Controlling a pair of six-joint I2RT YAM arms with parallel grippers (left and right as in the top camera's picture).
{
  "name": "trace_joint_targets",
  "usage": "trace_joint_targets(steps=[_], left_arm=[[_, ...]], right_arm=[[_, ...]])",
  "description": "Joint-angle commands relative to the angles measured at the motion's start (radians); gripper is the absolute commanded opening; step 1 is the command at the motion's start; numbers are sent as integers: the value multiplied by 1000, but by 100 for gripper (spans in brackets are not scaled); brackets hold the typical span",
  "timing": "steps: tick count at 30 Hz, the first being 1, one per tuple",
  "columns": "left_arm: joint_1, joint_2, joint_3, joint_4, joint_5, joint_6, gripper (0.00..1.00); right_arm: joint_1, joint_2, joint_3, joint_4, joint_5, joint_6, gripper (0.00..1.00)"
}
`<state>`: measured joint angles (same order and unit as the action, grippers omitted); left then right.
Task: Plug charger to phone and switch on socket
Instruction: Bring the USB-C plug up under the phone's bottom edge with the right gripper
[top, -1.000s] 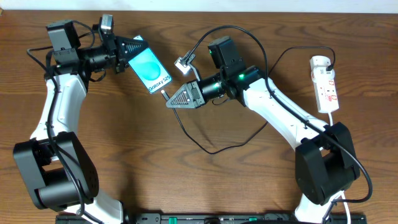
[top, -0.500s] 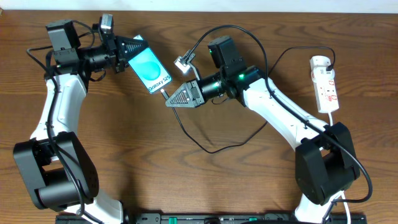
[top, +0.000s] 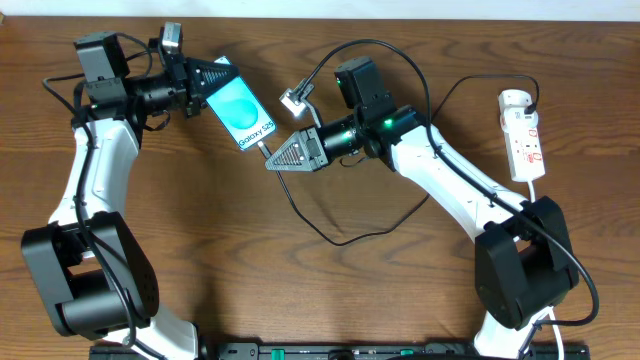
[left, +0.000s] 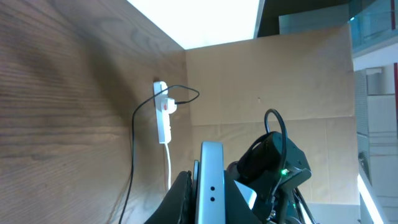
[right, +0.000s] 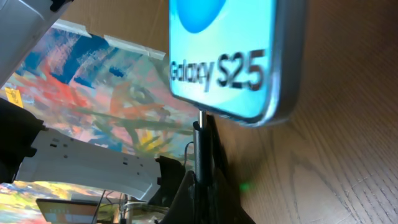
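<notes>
The left pincer (top: 215, 82) is clamped on the upper end of the phone (top: 241, 113), which sits toward the far left of the bench (top: 300, 300) with its cyan screen facing up and its lower end angled toward the right arm. In the left wrist view the phone (left: 211, 180) appears edge-on, pinched between the two black fingers (left: 180, 193).

The right pincer (top: 275, 158) is closed tightly on the plug tip (top: 264, 150) of the charger (top: 340, 240), just beside the phone's lower end. In the right wrist view the plug tip (right: 200, 124) meets the bottom edge of the phone (right: 230, 56), directly under the "Galaxy S25" lettering. Whether it is fully seated in the port cannot be told.

From the plug, the thin black cable drops in a loop across the middle of the bench, then rises to the right toward the white adapter (top: 515, 100). That adapter sits at the far end of the socket (top: 524, 138), a white power strip lying at the right edge, well apart from both pincers.
</notes>
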<state>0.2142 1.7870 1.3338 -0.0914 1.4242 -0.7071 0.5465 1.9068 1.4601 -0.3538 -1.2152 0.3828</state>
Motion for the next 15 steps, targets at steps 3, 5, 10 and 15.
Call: trace_joint_targets(steps=[3, 5, 10, 15], left_arm=[[5, 6, 5, 8, 61, -9, 7], [5, 6, 5, 8, 61, -9, 7], [5, 6, 5, 8, 63, -9, 7], [5, 6, 5, 8, 69, -9, 7]], right_arm=[[-6, -4, -2, 2, -10, 5, 1], [-6, -4, -2, 2, -10, 5, 1], [-10, -4, -2, 2, -10, 5, 1], [-14, -4, -2, 2, -10, 5, 1]])
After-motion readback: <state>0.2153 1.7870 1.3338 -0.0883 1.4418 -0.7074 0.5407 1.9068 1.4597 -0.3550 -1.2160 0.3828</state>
